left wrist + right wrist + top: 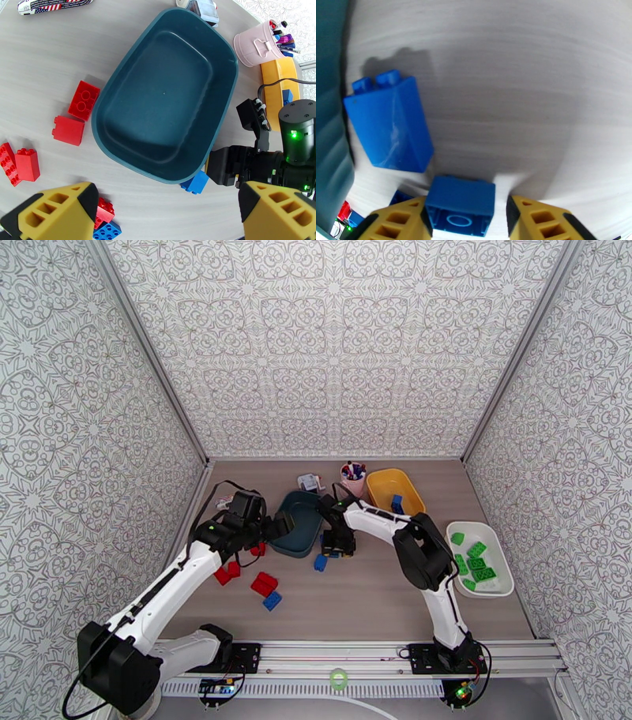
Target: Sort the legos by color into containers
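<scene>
My right gripper stands open low over the table, and a small blue lego sits between its yellow fingers. That lego touches the left finger, with a narrow gap to the right one. A sloped blue lego lies just ahead, beside the dark teal tray. My left gripper hangs wide open and empty over the near rim of the teal tray, whose inside is bare. Red legos lie left of it. The yellow tray holds a blue lego. The white tray holds green legos.
A pink cup of pens stands between the teal and yellow trays. A striped packet lies at the far left, and a small white object sits behind the teal tray. More red and blue legos are scattered near the left arm.
</scene>
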You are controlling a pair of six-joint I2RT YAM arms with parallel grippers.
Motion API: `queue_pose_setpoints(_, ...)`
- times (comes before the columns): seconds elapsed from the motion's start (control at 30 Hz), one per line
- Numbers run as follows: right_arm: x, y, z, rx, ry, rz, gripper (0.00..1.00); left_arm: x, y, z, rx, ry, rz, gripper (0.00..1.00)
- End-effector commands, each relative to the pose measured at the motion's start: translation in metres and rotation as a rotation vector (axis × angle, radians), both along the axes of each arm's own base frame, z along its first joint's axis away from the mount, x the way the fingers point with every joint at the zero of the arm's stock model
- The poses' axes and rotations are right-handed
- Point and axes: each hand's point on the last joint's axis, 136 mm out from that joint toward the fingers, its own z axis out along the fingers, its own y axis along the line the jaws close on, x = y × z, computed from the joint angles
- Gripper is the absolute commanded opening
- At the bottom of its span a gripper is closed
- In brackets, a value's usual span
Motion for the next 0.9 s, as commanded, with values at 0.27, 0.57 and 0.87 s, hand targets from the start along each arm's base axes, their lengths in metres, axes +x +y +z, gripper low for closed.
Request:
queue_pose_setpoints(0.27, 0.013, -0.003, 0.001, -0.034, -0.037, -0.021, 0.41, -0.013, -0.009, -0.007, -0.010, 0.029, -0.031, 0.99)
queue_pose_setpoints(0.57, 0.016, -0.017, 0.032, -0.011, -0.088, -0.033, 0.24, -0.005, -0.040, -0.020, -0.032, 0.049, -0.095, 0.99)
queue_pose_setpoints(0.87, 0.017, -0.051, 0.067, 0.047, -0.150, -0.121, 0.24, 0.020, -0.107, -0.019, 0.004, 0.052, -0.253, 1.00)
